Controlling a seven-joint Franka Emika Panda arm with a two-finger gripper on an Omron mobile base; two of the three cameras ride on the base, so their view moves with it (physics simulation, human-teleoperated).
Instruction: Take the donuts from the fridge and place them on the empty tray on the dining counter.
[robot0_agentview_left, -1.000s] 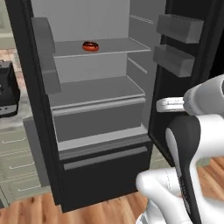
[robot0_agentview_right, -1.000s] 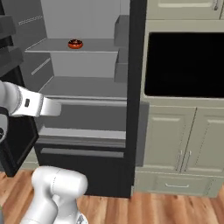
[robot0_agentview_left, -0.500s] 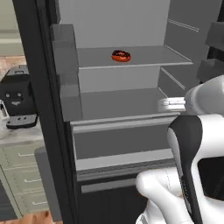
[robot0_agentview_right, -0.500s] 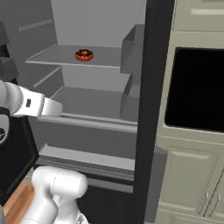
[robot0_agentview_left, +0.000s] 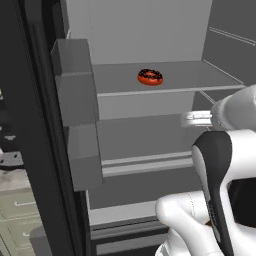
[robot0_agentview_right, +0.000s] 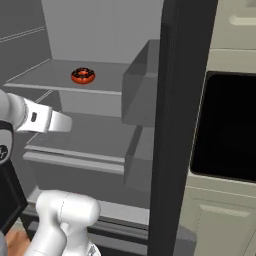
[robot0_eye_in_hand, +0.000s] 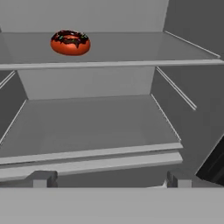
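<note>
One donut (robot0_agentview_left: 150, 77) with orange-red sides and dark sprinkled icing lies on the upper shelf of the open fridge (robot0_agentview_left: 135, 30). The right base view has the donut (robot0_agentview_right: 83, 75) left of centre on that shelf of the fridge (robot0_agentview_right: 100, 30). My gripper (robot0_eye_in_hand: 110, 179) is open and holds nothing; it points into the fridge (robot0_eye_in_hand: 131, 48) at the height of the lower shelf. The donut (robot0_eye_in_hand: 70, 42) sits above it, further in and to the left. From the base, the gripper (robot0_agentview_left: 189, 118) (robot0_agentview_right: 67, 122) hangs in front of the shelves. The empty tray and the dining counter are out of view.
Grey door bins (robot0_agentview_left: 75, 95) stick out on the left door, and another bin (robot0_agentview_right: 142, 85) on the right door. The black door edge (robot0_agentview_right: 180, 125) stands beside a black built-in oven (robot0_agentview_right: 225, 125). The bare lower shelf (robot0_eye_in_hand: 87, 127) lies under the hand. Pale cabinets (robot0_agentview_left: 20, 210) sit at lower left.
The base has driven closer to the fridge, so the whole scene has grown and the shelves and donut loom larger. The gripper has stayed open and empty.
</note>
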